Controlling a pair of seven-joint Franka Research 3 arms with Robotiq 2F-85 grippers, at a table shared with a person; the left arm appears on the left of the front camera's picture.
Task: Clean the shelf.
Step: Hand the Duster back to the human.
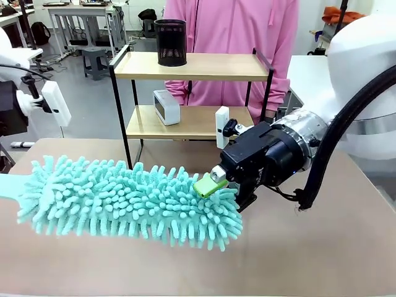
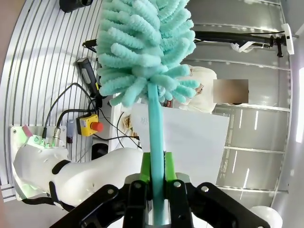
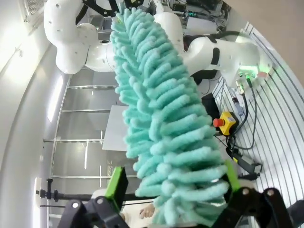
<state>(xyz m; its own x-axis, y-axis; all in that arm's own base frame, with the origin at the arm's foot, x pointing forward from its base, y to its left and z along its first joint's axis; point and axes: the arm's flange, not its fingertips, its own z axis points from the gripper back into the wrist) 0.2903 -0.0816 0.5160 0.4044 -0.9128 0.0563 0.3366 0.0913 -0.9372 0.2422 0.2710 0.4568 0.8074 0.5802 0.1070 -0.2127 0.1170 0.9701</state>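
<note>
**Duster changing hands in front of the shelf**

The shelf (image 1: 192, 93) is standing at the far side of the table (image 1: 309, 247), just in front of the person (image 1: 232, 37). Its top board is carrying a black mesh cup (image 1: 170, 42), and its lower board is carrying a small white clock-like device (image 1: 166, 107). Neither board is being touched by the duster.

The teal microfibre duster (image 1: 130, 204) is being held nearly level above the near part of the table, well short of the shelf. The left end effector (image 2: 156, 190) is clamping the duster's thin teal handle between its green pads, as its wrist view is showing. The right end effector (image 1: 218, 182) is sitting at the fluffy tip with its jaws spread wide; in the right wrist view the chenille head is passing between the open fingers (image 3: 115, 183) without being squeezed.

This is looking like the preparation step: the tool is in hand, but wiping is not yet beginning. The next move is probably calling for either a handover to the right arm or lifting the head over the top board, steering clear of the mesh cup.
</note>
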